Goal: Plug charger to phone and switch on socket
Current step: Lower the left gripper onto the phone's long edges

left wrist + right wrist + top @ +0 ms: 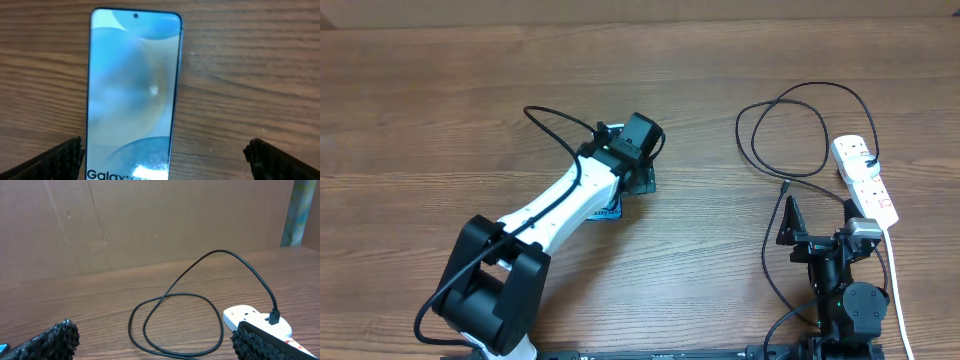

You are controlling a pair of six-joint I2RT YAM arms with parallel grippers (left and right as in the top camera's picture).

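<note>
Wood-grain tabletop [720, 60] lies under both my arms. White socket [867, 182] sits here; my right pincer [820, 222], jaws spread, stands just beside it. Well left of the socket, my left pincer [165, 157] gapes wide over the phone [132, 90]. Black charger [220, 252], plugged into the socket, loops leftward.

Lab-style test bench, wood-grain table [420, 110], brown board backdrop [150, 220]

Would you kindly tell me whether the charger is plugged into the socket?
Plugged in: the charger has its black cable end standing in a white adapter on the socket.
</note>
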